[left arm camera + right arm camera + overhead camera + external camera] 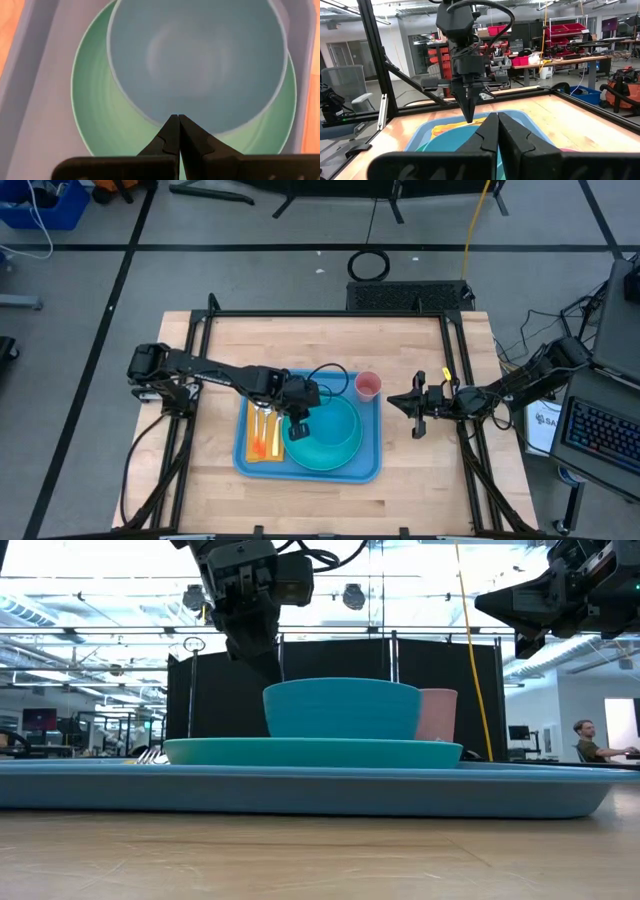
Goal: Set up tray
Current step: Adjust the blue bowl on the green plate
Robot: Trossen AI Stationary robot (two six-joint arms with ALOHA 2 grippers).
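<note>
Hovering over the bowl (pixel 340 425), my left gripper (pixel 299 428) is clenched, its fingers (pixel 172 132) pressed tip to tip with nothing between them; in the low view it hangs just above the bowl's far-left rim, not touching. My right gripper (pixel 418 420) waits at centre right of the high view, off the tray (pixel 310 470), also pinched closed and empty.

I can read no label anywhere; a white sheet at the right edge of the high view carries dark letters too small to make out.

The bowl is round, smooth, blue plastic, sitting on a wider turquoise plate (pixel 312 456). Both rest on the tray, a flat light-blue rectangle with rounded corners and a raised rim, at the middle of the table. A pink cup (pixel 367 385) stands at its upper-right corner. At the tray's left, cutlery (pixel 263 420) lies on an orange napkin (pixel 265 447).

The table (pixel 200 485) is pale wood in butcher-block strips, framed by black rails. Beyond it lie a grey floor, black screens, and shelves with red bins; a person (pixel 590 740) sits at the right of the low view.
</note>
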